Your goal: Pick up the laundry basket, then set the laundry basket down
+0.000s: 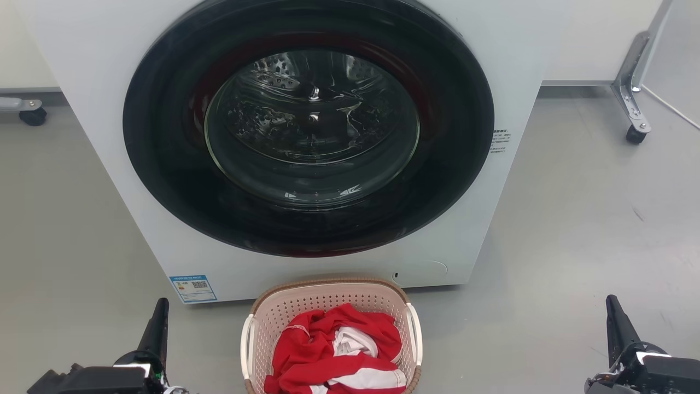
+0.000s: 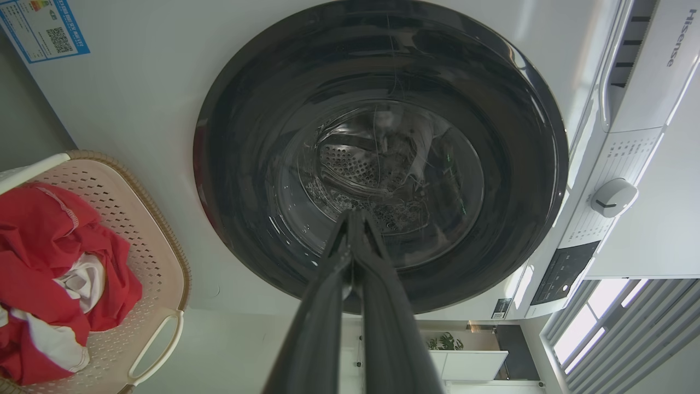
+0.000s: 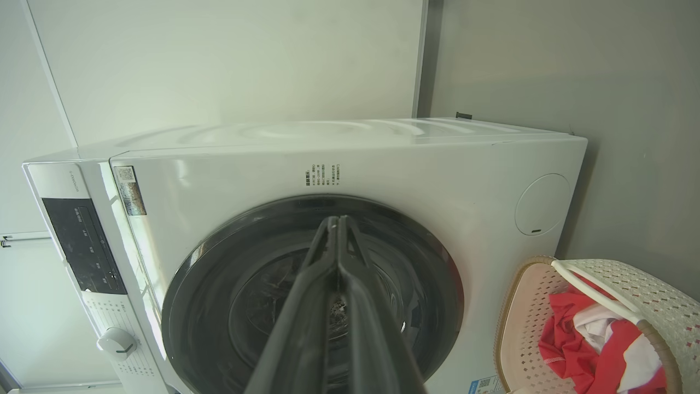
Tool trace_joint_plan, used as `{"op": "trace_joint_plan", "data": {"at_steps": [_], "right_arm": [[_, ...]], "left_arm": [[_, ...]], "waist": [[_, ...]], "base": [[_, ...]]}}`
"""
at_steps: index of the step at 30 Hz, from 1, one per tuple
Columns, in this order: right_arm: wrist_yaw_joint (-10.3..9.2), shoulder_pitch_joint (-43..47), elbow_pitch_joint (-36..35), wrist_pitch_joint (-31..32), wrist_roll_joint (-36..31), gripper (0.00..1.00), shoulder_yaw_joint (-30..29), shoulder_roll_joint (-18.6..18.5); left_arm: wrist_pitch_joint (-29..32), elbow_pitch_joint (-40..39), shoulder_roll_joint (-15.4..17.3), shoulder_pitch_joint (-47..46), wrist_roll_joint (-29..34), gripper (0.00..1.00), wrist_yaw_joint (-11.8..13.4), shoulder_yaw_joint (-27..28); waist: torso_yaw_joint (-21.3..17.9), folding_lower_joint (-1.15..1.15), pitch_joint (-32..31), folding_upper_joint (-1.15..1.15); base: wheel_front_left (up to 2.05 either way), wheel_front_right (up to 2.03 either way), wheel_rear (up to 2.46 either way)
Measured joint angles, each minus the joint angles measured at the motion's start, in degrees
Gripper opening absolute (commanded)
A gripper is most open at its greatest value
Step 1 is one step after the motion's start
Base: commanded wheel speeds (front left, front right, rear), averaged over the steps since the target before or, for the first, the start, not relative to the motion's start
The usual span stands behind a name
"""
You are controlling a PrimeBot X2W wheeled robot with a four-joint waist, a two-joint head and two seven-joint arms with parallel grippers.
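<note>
The laundry basket (image 1: 322,300) is a pale pinkish-beige perforated tub with a brown woven-look rim and a white handle on each side. It stands on the grey floor (image 1: 574,219), near, between the two grippers and just in front of the white washing machine (image 1: 98,109). Red and white clothes (image 1: 333,350) lie heaped inside it. The machine's round dark door (image 1: 309,126) is closed. The left gripper (image 2: 353,219) and right gripper (image 3: 337,221) sit well apart from the basket, each with fingers pressed together, holding nothing.

Washing machine (image 1: 309,131): white, dark round door, 12 o'clock.
Clothes (image 1: 333,355): red-and-white heap, 6 o'clock.
Blue label (image 1: 192,288): 7 o'clock.
</note>
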Motion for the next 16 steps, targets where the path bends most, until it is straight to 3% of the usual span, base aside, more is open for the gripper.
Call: {"op": "trace_joint_plan", "data": {"at_steps": [16], "right_arm": [[0.00,0.00,0.00,0.00,0.00,0.00,0.00,0.00]], "left_arm": [[0.00,-0.01,0.00,0.00,0.00,0.00,0.00,0.00]], "waist": [[0.00,0.00,0.01,0.00]], "base": [[0.00,0.00,0.00]]}}
